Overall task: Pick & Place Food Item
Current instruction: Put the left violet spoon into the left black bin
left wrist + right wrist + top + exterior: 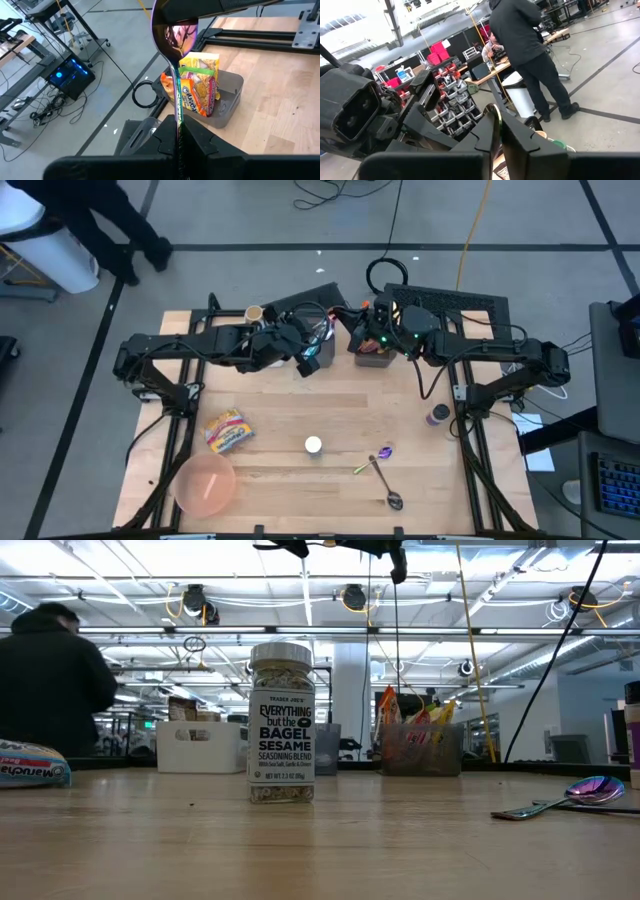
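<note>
Above the table's far middle my two grippers meet over an iridescent spoon, which is held off the table. My left gripper is shut on its handle. My right gripper comes from the other side and is shut at the bowl's far tip. On the table a seasoning jar stands upright on its base near the middle. A ramen packet lies flat at the near left. No gripper is near either of them. My left gripper pinches the spoon's thin handle between its two fingers, which lie along the handle. The spoon sticks out forward from the fingertips, bowl end away, clear of the table. My right gripper closes on the bowl's tip. A thin shiny rim shows between its shut fingers. It comes about level from the table's right.
A grey bin with food packets stands at the far middle under the grippers. A pink bowl sits near left, two spoons near right, a purple-capped bottle at the right. A person stands beyond the far left corner.
</note>
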Robot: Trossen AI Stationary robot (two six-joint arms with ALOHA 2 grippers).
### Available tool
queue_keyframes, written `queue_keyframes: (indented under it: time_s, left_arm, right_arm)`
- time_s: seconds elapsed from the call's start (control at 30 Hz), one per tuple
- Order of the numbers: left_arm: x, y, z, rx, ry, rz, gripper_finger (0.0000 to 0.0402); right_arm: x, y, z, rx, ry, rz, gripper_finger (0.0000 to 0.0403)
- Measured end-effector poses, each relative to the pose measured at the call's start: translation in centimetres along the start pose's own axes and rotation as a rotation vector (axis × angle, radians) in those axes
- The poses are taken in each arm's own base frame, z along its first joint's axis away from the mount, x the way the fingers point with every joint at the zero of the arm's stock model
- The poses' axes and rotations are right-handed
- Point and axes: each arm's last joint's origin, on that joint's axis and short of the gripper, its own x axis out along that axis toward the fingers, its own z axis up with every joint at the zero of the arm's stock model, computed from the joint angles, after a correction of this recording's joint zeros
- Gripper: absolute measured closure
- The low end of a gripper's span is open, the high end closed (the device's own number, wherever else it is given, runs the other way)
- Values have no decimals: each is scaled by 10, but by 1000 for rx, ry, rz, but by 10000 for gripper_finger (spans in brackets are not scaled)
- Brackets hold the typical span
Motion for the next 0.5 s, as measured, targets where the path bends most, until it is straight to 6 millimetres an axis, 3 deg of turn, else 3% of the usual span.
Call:
queue_keyframes:
  time_s: [0.17,0.5]
  left_arm:
    - [0,0,0,0,0,-7,387]
    - [1,1,0,-86,9,-60,388]
  right_arm:
    - [0,0,0,-6,2,11,357]
    - [0,-2,9,-7,-38,54,231]
